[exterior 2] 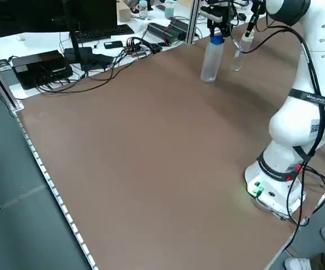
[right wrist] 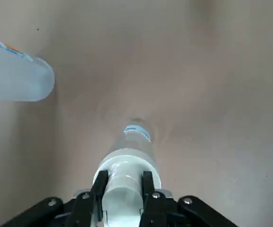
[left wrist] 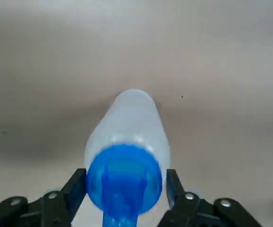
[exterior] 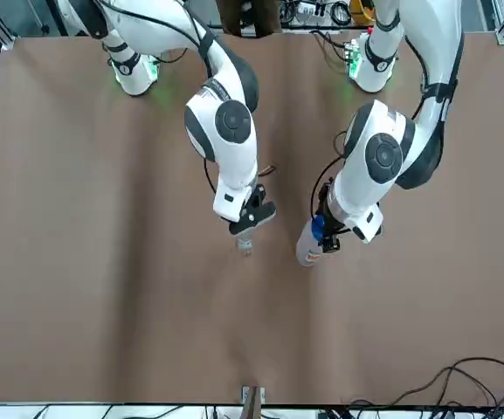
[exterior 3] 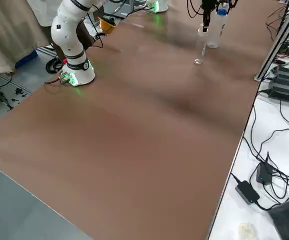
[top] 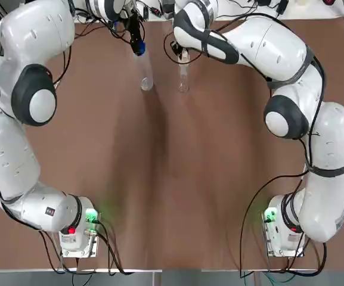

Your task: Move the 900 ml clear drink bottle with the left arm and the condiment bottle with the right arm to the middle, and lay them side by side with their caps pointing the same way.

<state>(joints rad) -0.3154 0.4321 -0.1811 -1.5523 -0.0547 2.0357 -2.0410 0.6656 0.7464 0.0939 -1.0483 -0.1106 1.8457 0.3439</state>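
The clear drink bottle [top: 146, 76] with a blue cap [left wrist: 124, 182] stands upright near the table's far edge, left of centre in the top view. My left gripper [left wrist: 123, 189] is shut on its cap end from above; the body [exterior 2: 210, 59] hangs straight down. A hand's width to its right, the slim clear condiment bottle [top: 183, 77] is also upright, with my right gripper [right wrist: 123, 185] shut on its white cap [right wrist: 124, 179]. Whether either base touches the table [top: 172, 179] I cannot tell. The right wrist view also shows the drink bottle [right wrist: 18, 75] to one side.
Both arm bases [top: 76, 229] [top: 285, 229] sit at the near edge. Beyond the far edge a white bench carries cables, a keyboard [exterior 2: 100, 34] and black boxes [exterior 2: 41, 64]. An aluminium post [exterior 3: 279, 37] rises at the table's far corner. Brown tabletop stretches bare between bottles and bases.
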